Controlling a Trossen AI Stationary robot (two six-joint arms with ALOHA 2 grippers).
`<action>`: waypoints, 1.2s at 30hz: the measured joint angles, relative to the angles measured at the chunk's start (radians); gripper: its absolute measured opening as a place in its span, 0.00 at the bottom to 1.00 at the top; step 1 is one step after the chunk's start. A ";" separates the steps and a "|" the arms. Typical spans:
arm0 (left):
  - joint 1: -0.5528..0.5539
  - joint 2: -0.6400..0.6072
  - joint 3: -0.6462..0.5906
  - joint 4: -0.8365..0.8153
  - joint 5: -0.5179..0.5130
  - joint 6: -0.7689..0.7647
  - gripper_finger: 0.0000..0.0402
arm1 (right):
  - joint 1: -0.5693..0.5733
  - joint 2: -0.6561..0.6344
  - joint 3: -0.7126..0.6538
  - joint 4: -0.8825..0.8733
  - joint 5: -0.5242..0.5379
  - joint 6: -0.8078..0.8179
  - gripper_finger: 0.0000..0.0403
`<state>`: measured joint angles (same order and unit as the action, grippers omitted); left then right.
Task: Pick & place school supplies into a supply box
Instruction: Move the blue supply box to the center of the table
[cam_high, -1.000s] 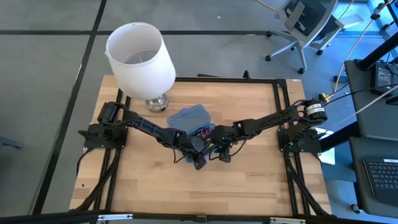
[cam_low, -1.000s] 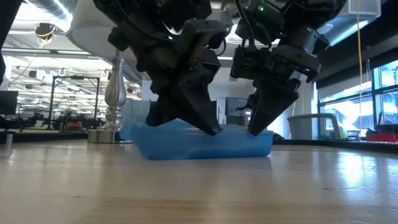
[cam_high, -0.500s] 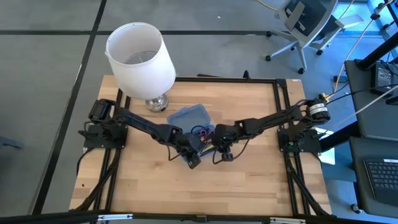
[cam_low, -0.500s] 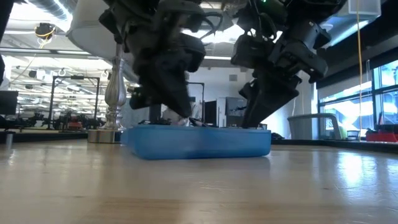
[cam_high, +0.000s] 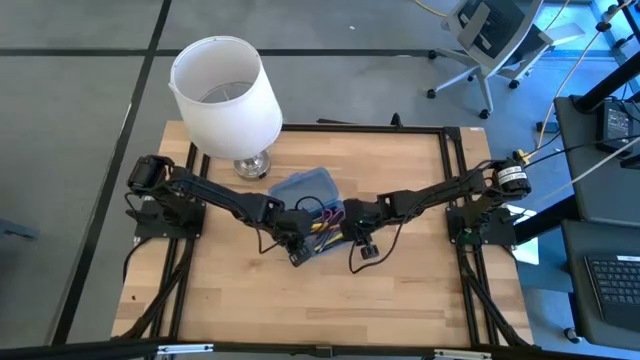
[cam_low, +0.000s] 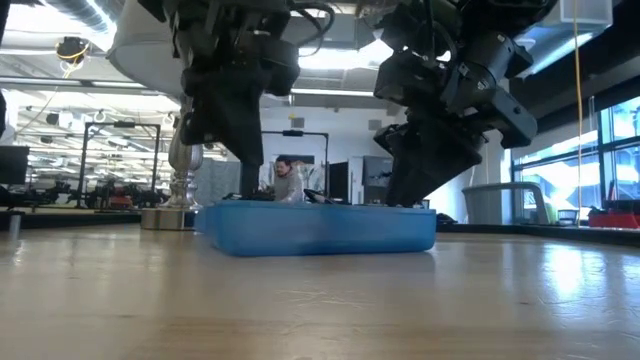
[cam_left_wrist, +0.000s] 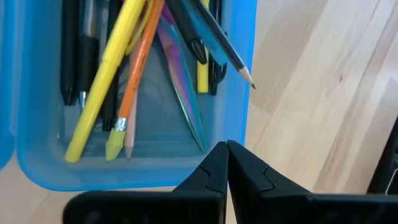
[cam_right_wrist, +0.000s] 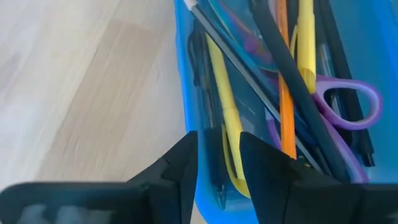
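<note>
The supply box (cam_high: 310, 205) lies open near the middle of the table (cam_high: 400, 290), in front of the foot of the white lamp (cam_high: 225, 90). Its near half is full: in the left wrist view one sees yellow pens (cam_left_wrist: 109, 74), an orange pencil (cam_left_wrist: 138, 68), black pens (cam_left_wrist: 69, 50) and a dark pencil (cam_left_wrist: 217, 38) whose sharpened tip reaches over the blue wall of the box. The right wrist view shows the purple-handled scissors (cam_right_wrist: 345, 102) lying among the pens inside the same half.

The left gripper (cam_left_wrist: 226, 163) hangs above the near edge of the box, and its two fingers are pressed together with nothing between them. The right gripper (cam_right_wrist: 219, 163) is at the other side of the box; its fingers stand a little apart and straddle the blue wall, but it is hard to say whether they really touch or hold it. No pen is carried by either arm.

No supplies can be seen loose on the table in the high view, so the picking seems to be finished, and the work is probably at the tidying or closing step. The next move would call for pushing the overhanging pencil fully inside, so that it does not block the rim. Then the other hinged half (cam_high: 300, 184), which lies flat toward the lamp, must be folded over while one gripper steadies the light box against sliding.
</note>
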<state>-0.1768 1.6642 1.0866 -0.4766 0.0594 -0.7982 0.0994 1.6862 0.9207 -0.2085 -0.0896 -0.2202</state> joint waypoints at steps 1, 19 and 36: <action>0.000 -0.003 0.000 0.001 -0.005 0.000 0.00 | 0.000 0.000 0.000 0.000 -0.008 0.000 0.31; 0.000 -0.007 0.000 0.006 -0.019 0.000 0.00 | 0.000 0.017 0.001 -0.001 -0.113 0.071 0.31; 0.002 -0.007 0.000 0.006 -0.033 0.011 0.01 | 0.035 0.016 0.000 -0.030 -0.176 0.174 0.31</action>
<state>-0.1753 1.6577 1.0866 -0.4706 0.0261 -0.7876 0.1345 1.7020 0.9211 -0.2382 -0.2653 -0.0463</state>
